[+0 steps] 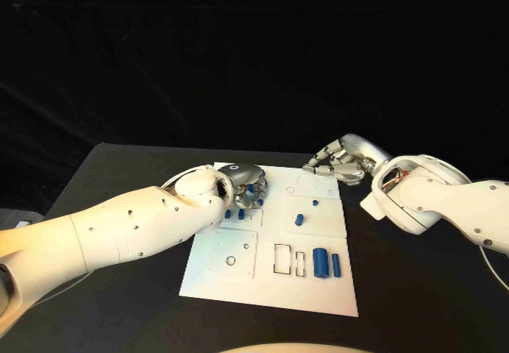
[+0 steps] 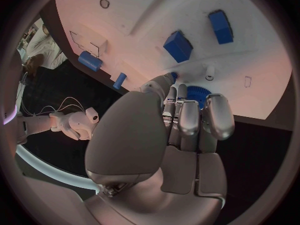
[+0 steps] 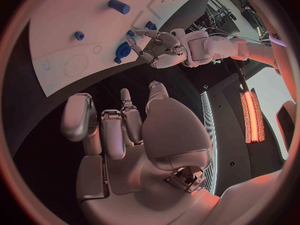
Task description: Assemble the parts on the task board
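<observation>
Left arm (image 1: 117,228) fills lower left of head view, nearest the cam, covering the task board's (image 1: 318,294) left edge. Left hand (image 1: 246,187) sits centre frame over the board's upper left; fingers curled onto a blue toothed part (image 2: 199,94), mostly hidden behind them, so can't tell if it's actually gripped. Two blue blocks (image 1: 235,214) peek out just below the hand. Small blue peg (image 1: 300,218) mid-board, two blue cylinders (image 1: 326,263) lower right. Right hand (image 1: 337,163) hovers upper right by the board's far edge, fingers loosely apart, holding nothing.
</observation>
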Available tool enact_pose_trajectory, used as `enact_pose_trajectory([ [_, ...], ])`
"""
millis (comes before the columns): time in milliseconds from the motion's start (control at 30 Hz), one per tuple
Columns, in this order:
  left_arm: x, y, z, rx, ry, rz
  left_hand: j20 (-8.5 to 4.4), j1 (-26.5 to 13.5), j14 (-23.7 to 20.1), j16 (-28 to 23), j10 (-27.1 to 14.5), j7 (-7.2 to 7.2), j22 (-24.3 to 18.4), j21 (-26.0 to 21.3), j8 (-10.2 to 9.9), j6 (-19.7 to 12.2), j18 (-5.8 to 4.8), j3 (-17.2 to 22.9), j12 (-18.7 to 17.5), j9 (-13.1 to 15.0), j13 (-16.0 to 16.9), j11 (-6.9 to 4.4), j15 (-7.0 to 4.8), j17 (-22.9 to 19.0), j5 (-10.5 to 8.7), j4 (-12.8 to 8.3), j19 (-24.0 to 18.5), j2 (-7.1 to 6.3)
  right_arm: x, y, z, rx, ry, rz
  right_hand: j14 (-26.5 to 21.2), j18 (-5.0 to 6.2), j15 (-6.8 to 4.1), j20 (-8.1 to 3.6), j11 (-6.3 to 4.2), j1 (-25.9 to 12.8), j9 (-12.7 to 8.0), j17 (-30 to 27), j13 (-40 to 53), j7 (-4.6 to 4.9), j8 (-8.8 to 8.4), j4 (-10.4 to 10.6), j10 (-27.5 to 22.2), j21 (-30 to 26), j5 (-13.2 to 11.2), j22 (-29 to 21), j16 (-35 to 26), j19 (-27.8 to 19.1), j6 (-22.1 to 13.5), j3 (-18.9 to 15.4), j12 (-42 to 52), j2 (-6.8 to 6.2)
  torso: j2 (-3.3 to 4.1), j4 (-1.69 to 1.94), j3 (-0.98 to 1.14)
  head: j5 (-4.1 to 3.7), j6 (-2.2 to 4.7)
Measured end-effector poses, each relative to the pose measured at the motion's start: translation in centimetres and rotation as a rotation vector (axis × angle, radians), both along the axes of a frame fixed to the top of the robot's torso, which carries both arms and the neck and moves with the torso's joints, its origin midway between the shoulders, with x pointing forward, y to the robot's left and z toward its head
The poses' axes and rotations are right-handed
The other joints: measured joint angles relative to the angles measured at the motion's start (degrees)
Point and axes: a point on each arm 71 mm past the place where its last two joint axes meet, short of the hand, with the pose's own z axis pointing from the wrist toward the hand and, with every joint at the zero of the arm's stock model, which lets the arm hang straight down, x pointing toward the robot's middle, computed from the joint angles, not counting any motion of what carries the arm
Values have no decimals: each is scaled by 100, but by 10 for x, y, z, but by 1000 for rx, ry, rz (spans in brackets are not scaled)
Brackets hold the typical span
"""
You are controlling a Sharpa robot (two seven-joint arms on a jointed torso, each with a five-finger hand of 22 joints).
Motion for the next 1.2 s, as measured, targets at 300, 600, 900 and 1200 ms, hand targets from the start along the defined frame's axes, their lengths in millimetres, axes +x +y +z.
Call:
enact_pose_trajectory([
  [300,0,-2,0,-2,1,-3,0,0,41,65,96,-3,0,95,-63,37,-1,94,-155,-96,-83,-16,-41,26,-34,-22,41,0,0,1,0,1,-1,2,0,0,0,0,0,0,0,0,0,0,0,0,0,0,0,5,0,0,0,0,0,0,-1,0,-2,9,-4],
  [600,1,-4,-1,6,12,-6,-20,0,62,66,136,-24,-1,130,-84,58,0,109,-187,-118,-98,-17,-20,27,-55,-37,61,0,0,1,0,1,-1,2,0,0,0,0,0,0,-1,-1,0,0,0,0,0,0,0,4,0,0,0,0,0,0,-1,0,-1,8,-9],
  [900,0,-6,-3,22,29,-11,-41,0,87,121,232,-15,-2,197,-84,129,1,157,-221,-154,-120,-44,-46,40,-55,-85,123,0,0,1,0,1,0,3,0,0,0,0,0,0,5,-1,-1,0,0,0,0,0,0,3,0,0,0,0,0,0,0,-2,0,-7,-18],
  [1200,2,-7,-3,33,37,-7,-72,-8,143,155,507,-24,-2,283,-84,366,-70,284,-298,-193,-136,-120,-102,68,-55,-211,195,68,0,1,0,1,0,4,0,0,0,0,0,0,4,4,-1,0,0,0,0,0,0,3,0,0,0,0,0,0,2,-3,1,-22,-25],
])
